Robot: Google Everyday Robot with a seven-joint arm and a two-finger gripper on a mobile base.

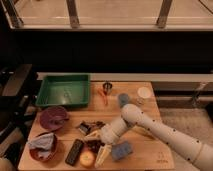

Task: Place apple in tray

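The apple (87, 158), yellow-orange with a reddish side, lies near the table's front edge, left of centre. The green tray (64, 93) sits at the table's back left and holds nothing that I can see. My gripper (96, 148) reaches in from the right and hangs low over the front of the table. It is open, with its pale fingers (103, 154) spread apart. One finger lies just right of the apple, the other behind it. A dark cluster of grapes (93, 145) sits between the fingers, right behind the apple.
A dark-red bowl (54, 118) stands in front of the tray, and a second bowl with a cloth (42, 145) at front left. A black remote-like object (75, 152) lies left of the apple, a blue sponge (121, 150) to its right. Cups (123, 99) and a white lid (144, 93) are at back right.
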